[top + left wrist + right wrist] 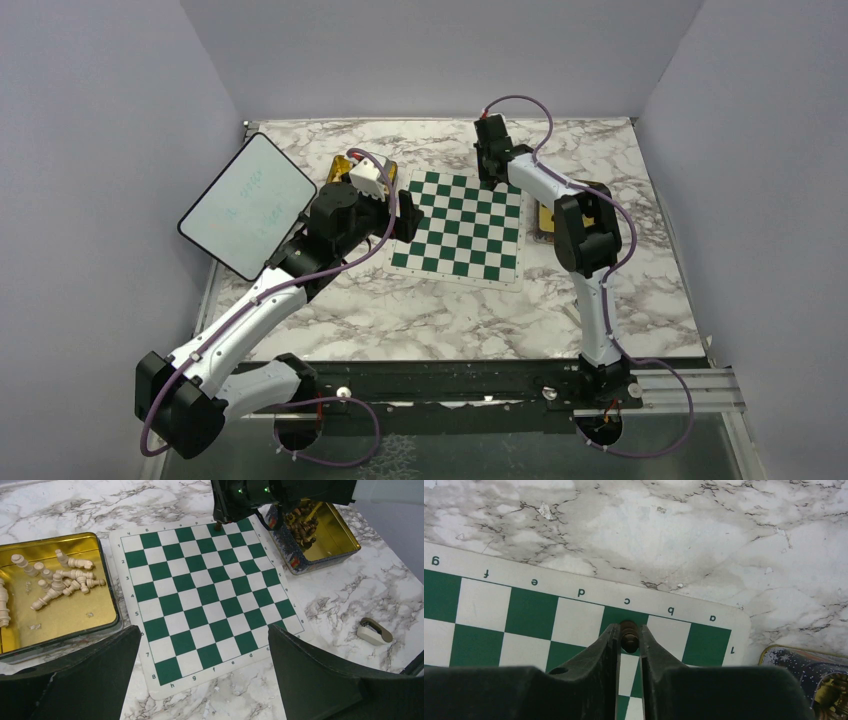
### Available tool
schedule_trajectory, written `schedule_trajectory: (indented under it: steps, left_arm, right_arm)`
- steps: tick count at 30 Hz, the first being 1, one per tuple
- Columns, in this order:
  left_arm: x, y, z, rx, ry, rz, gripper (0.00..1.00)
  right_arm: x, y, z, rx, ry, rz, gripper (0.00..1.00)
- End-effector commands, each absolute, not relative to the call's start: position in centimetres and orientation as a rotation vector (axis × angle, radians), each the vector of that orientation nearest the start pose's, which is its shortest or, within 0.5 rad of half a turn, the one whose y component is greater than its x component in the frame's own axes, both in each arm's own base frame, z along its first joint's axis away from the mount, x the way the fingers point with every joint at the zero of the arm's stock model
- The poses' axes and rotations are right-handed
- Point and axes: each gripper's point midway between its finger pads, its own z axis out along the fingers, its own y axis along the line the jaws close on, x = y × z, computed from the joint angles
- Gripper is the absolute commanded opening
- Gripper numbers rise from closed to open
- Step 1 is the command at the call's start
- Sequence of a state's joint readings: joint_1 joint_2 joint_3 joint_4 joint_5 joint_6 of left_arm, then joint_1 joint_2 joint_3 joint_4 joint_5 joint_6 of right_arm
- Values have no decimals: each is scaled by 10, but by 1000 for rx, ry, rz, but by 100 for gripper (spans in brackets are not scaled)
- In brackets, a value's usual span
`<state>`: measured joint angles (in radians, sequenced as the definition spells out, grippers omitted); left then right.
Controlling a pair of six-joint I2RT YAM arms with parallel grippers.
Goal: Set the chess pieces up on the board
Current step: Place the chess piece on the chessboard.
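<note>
The green and white board (460, 225) lies mid-table with no piece standing free on it. My right gripper (628, 636) is shut on a dark brown chess piece (628, 629), held over the green square by letter c at the board's (529, 612) far edge. That piece also shows in the left wrist view (218, 527). My left gripper (205, 680) is open and empty above the board's (200, 595) left side. Several pale pieces (60, 580) lie in a gold tray (65, 615). Several dark pieces (300, 522) lie in a second tray (335, 540).
A rounded white tablet (248, 205) leans at the left, behind my left arm. A small grey-beige block (374, 631) lies on the marble beside the board. The dark-piece tray (545, 215) sits right of the board, partly under my right arm.
</note>
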<state>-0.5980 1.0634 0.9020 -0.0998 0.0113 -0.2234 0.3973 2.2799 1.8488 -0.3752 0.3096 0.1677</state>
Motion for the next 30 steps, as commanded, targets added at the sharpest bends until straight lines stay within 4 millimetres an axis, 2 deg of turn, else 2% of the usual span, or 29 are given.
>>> schedule_trajectory:
  steps: [1, 8, 14, 19, 26, 30]
  left_arm:
    - [297, -221, 273, 367, 1793, -611, 99]
    - [298, -221, 274, 364, 1792, -606, 99]
    - [298, -219, 274, 361, 1792, -599, 99]
    - [298, -219, 275, 359, 1790, -602, 99]
    - [298, -220, 273, 360, 1793, -602, 99]
    - [298, -220, 272, 359, 1794, -607, 99]
  right_arm:
    - [551, 177, 59, -109, 2348, -112, 25]
    - [553, 180, 74, -111, 2338, -90, 41]
    - [554, 183, 99, -106, 2301, -60, 44]
    - [550, 178, 112, -101, 2285, -74, 45]
    - [533, 163, 139, -81, 2256, -107, 46]
    - [520, 138, 154, -42, 2230, -157, 44]
